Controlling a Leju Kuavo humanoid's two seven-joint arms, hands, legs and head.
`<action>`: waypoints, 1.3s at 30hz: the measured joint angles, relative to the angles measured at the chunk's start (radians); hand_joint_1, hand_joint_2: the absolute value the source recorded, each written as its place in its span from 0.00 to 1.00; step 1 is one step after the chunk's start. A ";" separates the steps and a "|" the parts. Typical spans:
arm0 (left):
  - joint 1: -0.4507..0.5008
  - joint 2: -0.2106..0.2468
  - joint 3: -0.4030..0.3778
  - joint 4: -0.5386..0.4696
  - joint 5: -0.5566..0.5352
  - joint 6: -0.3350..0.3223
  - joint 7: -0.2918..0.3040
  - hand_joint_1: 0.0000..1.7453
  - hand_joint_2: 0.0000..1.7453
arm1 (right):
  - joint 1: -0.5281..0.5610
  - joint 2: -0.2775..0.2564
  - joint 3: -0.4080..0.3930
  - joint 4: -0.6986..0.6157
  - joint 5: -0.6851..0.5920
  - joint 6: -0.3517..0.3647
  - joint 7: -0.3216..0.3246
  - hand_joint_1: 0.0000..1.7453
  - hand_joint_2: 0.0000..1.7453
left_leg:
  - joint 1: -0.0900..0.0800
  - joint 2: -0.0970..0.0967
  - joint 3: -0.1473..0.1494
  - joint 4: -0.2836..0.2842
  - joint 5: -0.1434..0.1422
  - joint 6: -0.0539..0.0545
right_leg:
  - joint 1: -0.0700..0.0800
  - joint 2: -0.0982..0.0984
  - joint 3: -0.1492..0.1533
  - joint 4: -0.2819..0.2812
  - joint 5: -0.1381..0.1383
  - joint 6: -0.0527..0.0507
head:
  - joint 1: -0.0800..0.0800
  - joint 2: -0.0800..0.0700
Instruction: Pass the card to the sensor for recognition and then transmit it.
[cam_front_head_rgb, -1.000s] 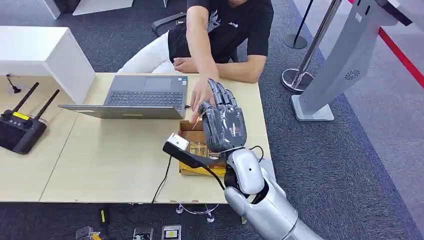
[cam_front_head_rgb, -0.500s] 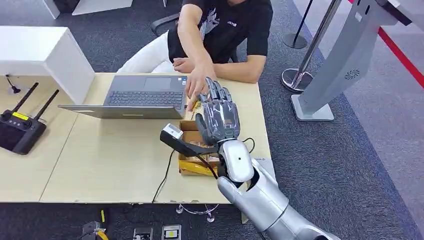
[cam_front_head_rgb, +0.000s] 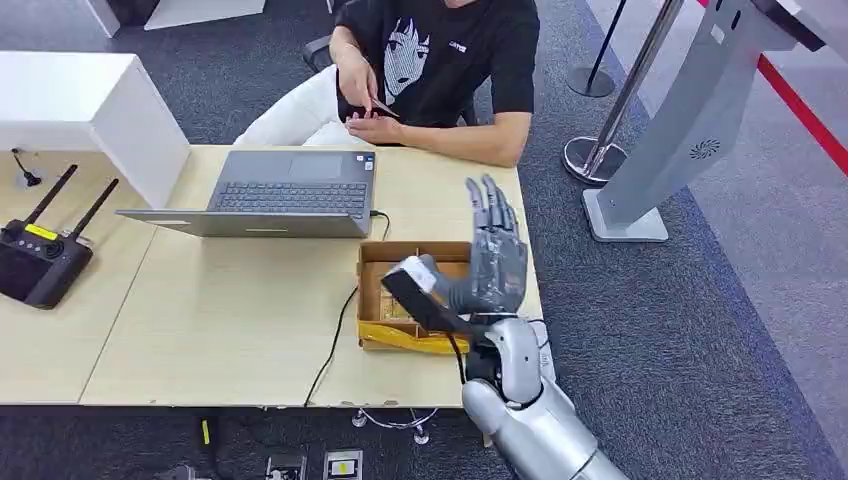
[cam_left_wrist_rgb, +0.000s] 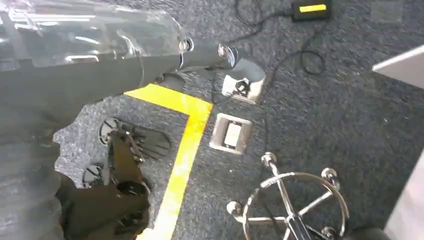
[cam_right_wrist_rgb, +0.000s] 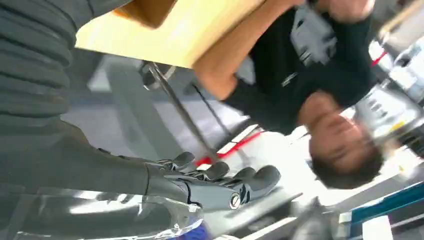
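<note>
Laptop (cam_front_head_rgb: 290, 190) sits left of the box (cam_front_head_rgb: 392, 285) on the tabletop (cam_front_head_rgb: 200, 330). Above the box's right edge, the right hand (cam_front_head_rgb: 490, 255) is raised, fingers apart, empty. Beyond, the person (cam_front_head_rgb: 440, 70) holds the card (cam_front_head_rgb: 383, 106). Risk: lowering blindly could knock the box.

small dark card (cam_front_head_rgb: 384, 107) pinched in person's hands (cam_front_head_rgb: 365, 95), beyond laptop (cam_front_head_rgb: 285, 192)
</note>
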 joint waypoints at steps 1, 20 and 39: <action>0.006 0.000 0.002 0.000 -0.002 0.001 -0.003 0.00 1.00 | 0.040 -0.013 -0.048 -0.013 -0.049 -0.012 -0.053 0.00 1.00 | 0.000 0.000 -0.001 0.000 -0.001 0.000 | 0.000 0.000 0.001 -0.001 0.000 0.000 | 0.000 0.000; 0.001 -0.097 0.528 0.096 -0.014 0.212 -0.023 1.00 1.00 | 0.328 -0.042 -0.748 0.541 -1.069 0.058 -0.284 0.97 1.00 | 0.001 0.002 -0.001 -0.001 -0.002 0.000 | 0.001 0.002 -0.001 -0.001 0.000 0.000 | -0.001 0.000; -0.098 -0.210 0.846 0.421 -0.012 0.369 0.308 1.00 1.00 | 0.293 -0.004 -0.789 0.880 -0.992 0.163 -0.029 1.00 1.00 | 0.000 0.001 -0.001 -0.001 -0.002 0.001 | 0.000 0.000 0.000 -0.001 -0.001 -0.001 | 0.000 0.000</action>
